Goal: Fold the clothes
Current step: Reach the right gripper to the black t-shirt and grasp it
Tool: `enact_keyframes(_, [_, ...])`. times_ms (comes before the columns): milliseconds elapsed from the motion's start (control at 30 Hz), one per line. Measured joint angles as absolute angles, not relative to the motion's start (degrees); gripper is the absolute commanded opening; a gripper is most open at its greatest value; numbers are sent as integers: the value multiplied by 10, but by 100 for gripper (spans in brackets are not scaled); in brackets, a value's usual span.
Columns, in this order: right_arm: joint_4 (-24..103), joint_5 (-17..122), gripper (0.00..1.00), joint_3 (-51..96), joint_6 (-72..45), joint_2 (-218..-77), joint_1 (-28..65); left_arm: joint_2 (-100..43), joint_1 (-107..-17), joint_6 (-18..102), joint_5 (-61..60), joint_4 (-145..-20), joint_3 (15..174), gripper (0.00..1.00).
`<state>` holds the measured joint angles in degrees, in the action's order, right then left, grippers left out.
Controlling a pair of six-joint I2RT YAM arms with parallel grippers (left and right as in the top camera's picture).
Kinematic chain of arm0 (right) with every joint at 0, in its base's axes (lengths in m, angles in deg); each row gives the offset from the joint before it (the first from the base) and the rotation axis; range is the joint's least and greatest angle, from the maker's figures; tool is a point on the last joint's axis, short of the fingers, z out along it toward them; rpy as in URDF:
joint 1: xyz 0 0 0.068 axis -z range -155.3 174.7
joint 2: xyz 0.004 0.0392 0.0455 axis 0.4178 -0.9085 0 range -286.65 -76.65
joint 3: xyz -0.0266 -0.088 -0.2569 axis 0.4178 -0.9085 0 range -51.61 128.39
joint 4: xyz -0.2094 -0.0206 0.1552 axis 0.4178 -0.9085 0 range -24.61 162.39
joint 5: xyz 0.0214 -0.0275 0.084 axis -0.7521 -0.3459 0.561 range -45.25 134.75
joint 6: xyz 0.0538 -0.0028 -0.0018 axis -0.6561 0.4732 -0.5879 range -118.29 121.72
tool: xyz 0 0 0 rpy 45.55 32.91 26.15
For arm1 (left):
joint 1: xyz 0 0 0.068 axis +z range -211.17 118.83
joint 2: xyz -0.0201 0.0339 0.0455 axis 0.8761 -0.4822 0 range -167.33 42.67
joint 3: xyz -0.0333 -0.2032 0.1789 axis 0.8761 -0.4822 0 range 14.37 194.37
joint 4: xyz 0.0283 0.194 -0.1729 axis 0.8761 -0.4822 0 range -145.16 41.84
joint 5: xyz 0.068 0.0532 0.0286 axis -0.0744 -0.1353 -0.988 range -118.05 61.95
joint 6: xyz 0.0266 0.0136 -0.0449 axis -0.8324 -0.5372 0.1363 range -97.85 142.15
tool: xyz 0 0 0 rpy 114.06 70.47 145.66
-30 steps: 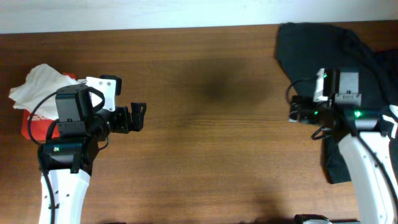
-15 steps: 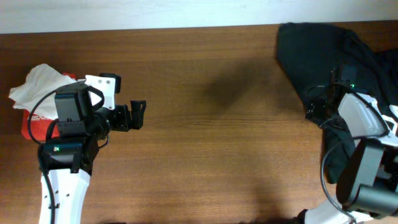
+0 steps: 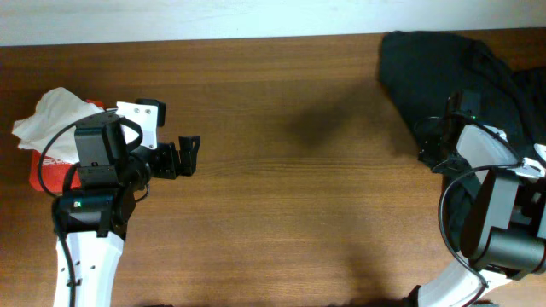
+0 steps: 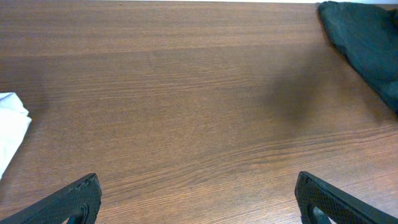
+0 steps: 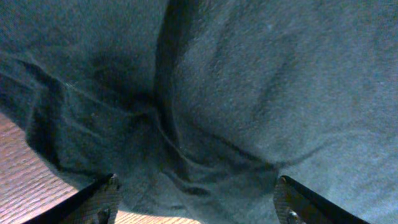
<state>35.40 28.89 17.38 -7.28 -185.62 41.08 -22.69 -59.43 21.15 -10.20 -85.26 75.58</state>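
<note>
A dark crumpled garment lies at the table's far right; its edge shows top right in the left wrist view and it fills the right wrist view. My right gripper is open, fingers spread just above the garment's left edge, holding nothing. My left gripper is open and empty over bare wood at the left, far from the garment.
A pile of white cloth over a red item sits at the far left behind my left arm; a white corner shows in the left wrist view. The wooden table spans the middle.
My right arm swung toward the garment and turned its wrist down over the cloth's left edge. The left arm has barely moved.
</note>
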Motion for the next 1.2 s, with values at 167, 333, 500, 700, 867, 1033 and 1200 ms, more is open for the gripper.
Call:
enact_keyframes(167, [354,289,59,174,-73,-1863,411,-227,-595,212,-102,-852,756,99])
enact_keyframes(333, [368,289,50,173,-73,-1864,411,-227,-594,212,-102,-852,756,99])
enact_keyframes(500, [382,289,32,163,-73,-1865,411,-227,-594,212,-102,-852,756,99])
enact_keyframes(700, [382,287,10,163,-73,-1865,411,-227,-595,212,-102,-852,756,99])
enact_keyframes(867, [382,284,4,163,-73,-1865,411,-227,-595,212,-102,-852,756,99])
enact_keyframes(1033, [375,284,4,163,-73,-1865,411,-227,-594,212,-102,-852,756,99])
enact_keyframes(1200, [269,286,4,213,-66,-1866,411,-227,-595,212,-102,-852,756,99])
